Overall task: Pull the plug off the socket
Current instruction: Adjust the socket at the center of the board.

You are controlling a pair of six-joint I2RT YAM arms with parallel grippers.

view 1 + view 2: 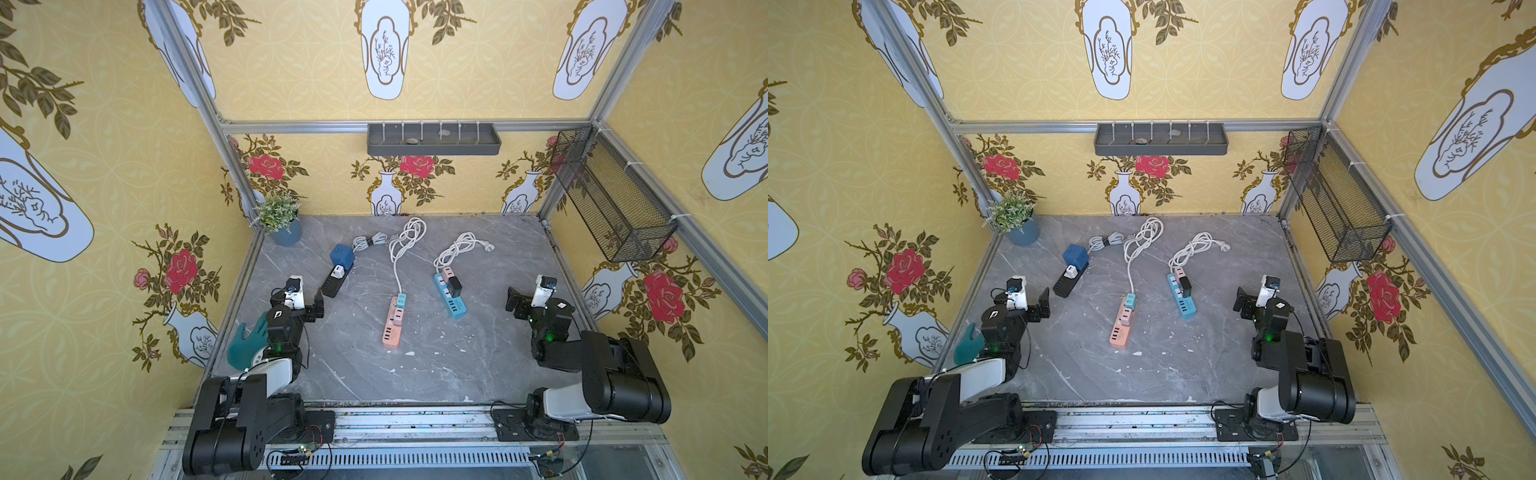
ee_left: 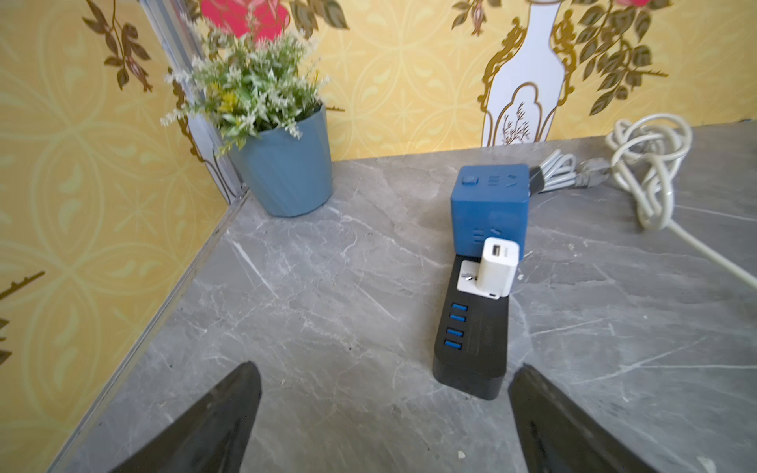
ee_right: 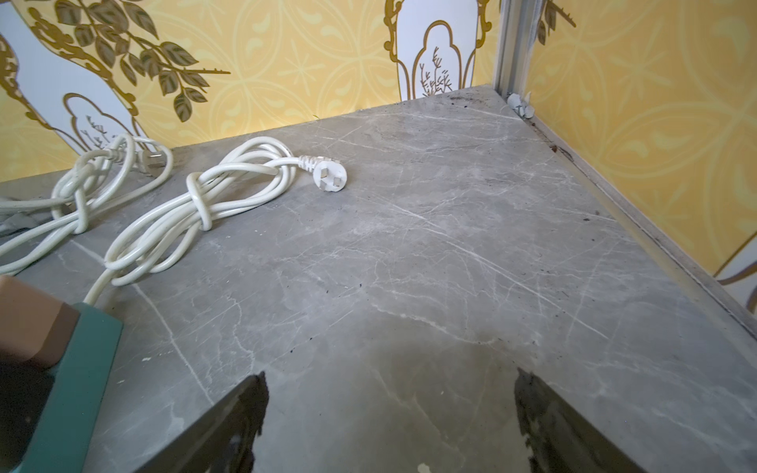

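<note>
Left pincer [image 2: 383, 413], right pincer [image 3: 389, 413] both apart, empty; three socket strips: black [image 1: 334, 283], pink [image 1: 393, 320], blue [image 1: 450, 296].

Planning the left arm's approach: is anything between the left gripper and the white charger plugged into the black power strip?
Nothing visible does. The left gripper is open, with bare table between it and the black power strip. The white charger sits at the strip's far end, right against the blue cube socket.

plant [image 1: 277, 216] far-left corner | three strips [image 1: 392, 322] mid-table, cords [image 1: 409, 235] behind
</note>
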